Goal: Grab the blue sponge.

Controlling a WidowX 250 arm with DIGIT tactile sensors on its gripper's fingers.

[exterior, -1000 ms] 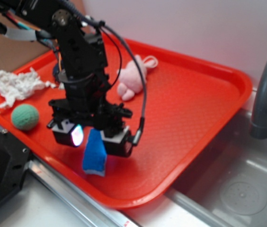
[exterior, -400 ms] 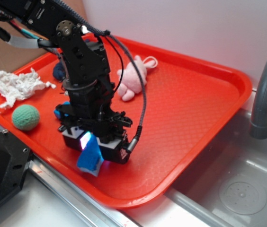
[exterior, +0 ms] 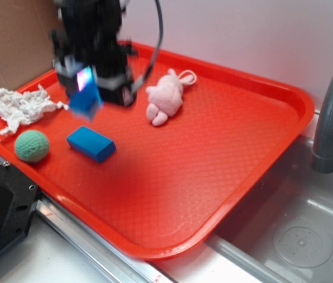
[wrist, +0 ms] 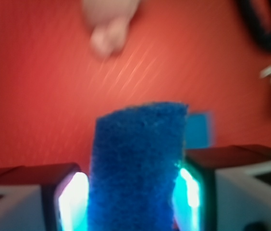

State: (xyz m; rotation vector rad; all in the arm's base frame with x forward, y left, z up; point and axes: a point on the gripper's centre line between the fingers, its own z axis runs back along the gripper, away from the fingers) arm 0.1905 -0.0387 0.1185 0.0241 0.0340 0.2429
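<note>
The blue sponge (exterior: 86,101) hangs in the air above the left part of the red tray (exterior: 225,141), gripped by my gripper (exterior: 92,88), which looks blurred from motion. In the wrist view the rough royal-blue sponge (wrist: 135,168) stands upright between my two lit fingers (wrist: 73,199), which press on both its sides; my gripper (wrist: 133,197) is shut on it. Below it I see the tray floor.
A smooth lighter-blue block (exterior: 91,143) lies on the tray under the gripper. A green knitted ball (exterior: 31,145) and a white rag (exterior: 19,106) sit at the tray's left. A pink plush bunny (exterior: 166,97) lies further back. A grey tap (exterior: 332,118) and sink are at right.
The gripper has risen off the tray's front area and swung back left with the sponge in it. The lighter-blue block, hidden before by the arm, now shows.
</note>
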